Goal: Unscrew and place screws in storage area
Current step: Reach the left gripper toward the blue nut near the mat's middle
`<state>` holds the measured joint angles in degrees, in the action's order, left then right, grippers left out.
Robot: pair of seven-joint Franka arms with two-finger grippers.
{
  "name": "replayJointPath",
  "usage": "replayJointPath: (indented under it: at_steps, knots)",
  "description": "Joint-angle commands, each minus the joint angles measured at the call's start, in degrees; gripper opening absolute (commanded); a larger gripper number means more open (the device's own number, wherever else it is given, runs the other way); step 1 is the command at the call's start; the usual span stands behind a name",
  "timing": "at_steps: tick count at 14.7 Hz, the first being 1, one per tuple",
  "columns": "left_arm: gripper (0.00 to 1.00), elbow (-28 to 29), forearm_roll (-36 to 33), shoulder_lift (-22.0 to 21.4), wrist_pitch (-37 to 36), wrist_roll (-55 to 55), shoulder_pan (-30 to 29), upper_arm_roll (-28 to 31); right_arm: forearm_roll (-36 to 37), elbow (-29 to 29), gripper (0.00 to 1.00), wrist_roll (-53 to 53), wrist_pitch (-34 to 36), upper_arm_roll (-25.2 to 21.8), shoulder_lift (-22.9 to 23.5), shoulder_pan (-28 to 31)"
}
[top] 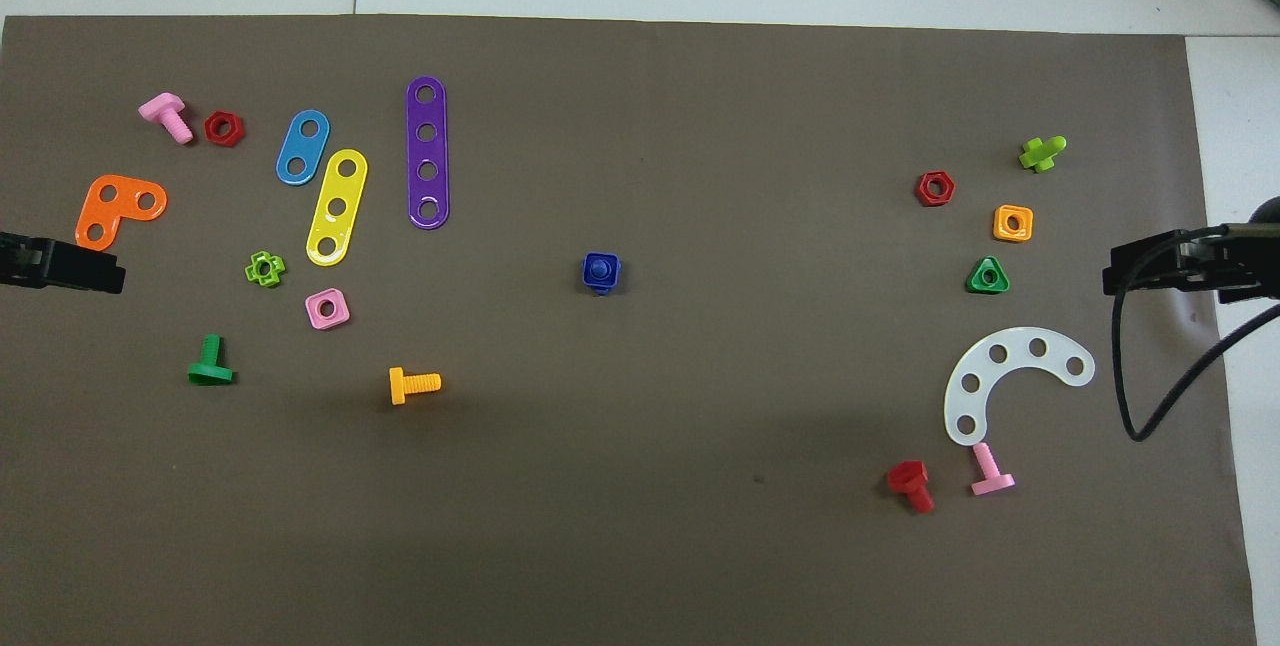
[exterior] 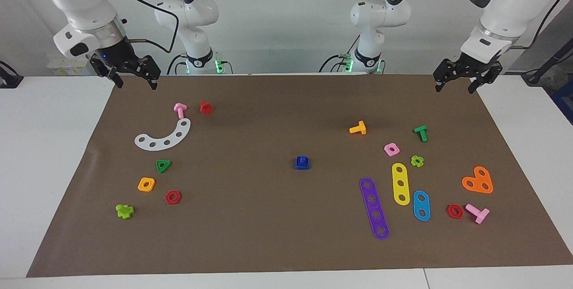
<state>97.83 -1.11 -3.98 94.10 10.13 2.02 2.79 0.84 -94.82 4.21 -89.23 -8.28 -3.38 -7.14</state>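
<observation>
The dark-blue screw [exterior: 303, 160] stands in the middle of the brown mat, its shaft end poking up through a blue square nut [exterior: 302, 165]. It also shows in the overhead view [top: 599, 267], sitting in the nut [top: 601, 280]. My right gripper [exterior: 134, 82] hangs open and empty above the mat's side edge, at the right arm's end. My left gripper [exterior: 455, 87] hangs open and empty above the opposite edge at the left arm's end. Both are well away from the screw. Their tips show in the overhead view: left [top: 100, 271], right [top: 1125, 271].
At the right arm's end lie a white curved strip [exterior: 164, 137], a pink bolt [exterior: 180, 110], a red bolt [exterior: 205, 107] and several nuts. At the left arm's end lie an orange bolt [exterior: 358, 128], a green bolt [exterior: 421, 133], purple [exterior: 374, 208], yellow [exterior: 400, 183] and blue [exterior: 421, 205] strips, and an orange plate [exterior: 478, 180].
</observation>
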Motion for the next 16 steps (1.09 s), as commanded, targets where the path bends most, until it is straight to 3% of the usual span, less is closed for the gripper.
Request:
replayJointPath:
  at_steps: [1, 12, 16]
  knots:
    - [1.00, 0.25, -1.53, -0.50, 0.47, -0.37, 0.18, 0.11, -0.05, -1.33, 1.00, -1.31, -0.51, 0.19, -1.37, 0.20]
    - [1.00, 0.96, -0.83, -0.68, 0.38, -1.60, 1.06, -0.24, -0.05, -1.33, 1.00, -1.22, -0.51, 0.19, -1.37, 0.20]
    - [0.97, 0.96, 2.86, 0.63, 2.22, -11.69, 6.93, -1.21, -0.05, -1.33, 1.00, -1.22, -0.51, 0.19, -1.37, 0.20]
